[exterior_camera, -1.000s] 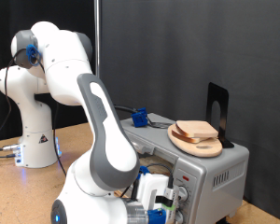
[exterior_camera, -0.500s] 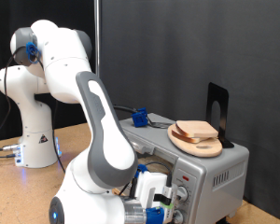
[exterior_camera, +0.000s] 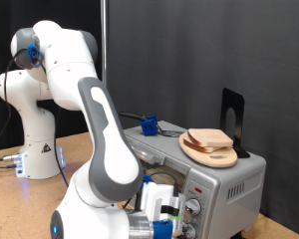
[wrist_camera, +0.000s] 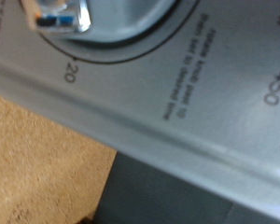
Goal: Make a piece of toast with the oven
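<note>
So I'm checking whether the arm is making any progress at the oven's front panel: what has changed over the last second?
The arm's forearm and wrist stayed almost still, keeping the gripper along the oven front by the knobs. The gripper's fingers closed at one of the knobs. The two slices of toast lie on the wooden plate atop the oven as before, and the blue clip stayed put.

The white robot arm (exterior_camera: 95,119) hides the glass front of the boxy silver-grey toaster oven (exterior_camera: 229,184), and its two-finger gripper (exterior_camera: 174,214) is partly cut by the exterior view's bottom edge. In the wrist view, blurred dial print is cropped, and only one blue-tipped fingertip (wrist_camera: 56,16) shows
</note>
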